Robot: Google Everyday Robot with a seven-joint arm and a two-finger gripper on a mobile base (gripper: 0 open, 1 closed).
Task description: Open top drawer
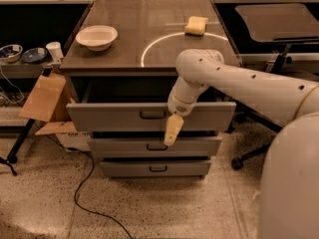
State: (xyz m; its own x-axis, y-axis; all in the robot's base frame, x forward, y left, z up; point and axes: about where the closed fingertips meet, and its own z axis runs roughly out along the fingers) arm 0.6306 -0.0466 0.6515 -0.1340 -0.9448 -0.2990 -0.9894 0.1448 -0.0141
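Cardboard box [44,97] at left. Bowl [96,36] upper left on the cabinet top [149,19]. Top drawer [109,117] mid-frame, pulled partway out. Gripper [172,129] hangs over its front, just right of the handle [152,115], pointing down; grip state can't tell. Sponge [196,25] upper centre-right.

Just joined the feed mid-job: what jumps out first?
The top drawer stands pulled out, dark gap showing behind its front. The claw hangs before that front, just right of the black handle. A white bowl and a yellow sponge sit on the cabinet top.
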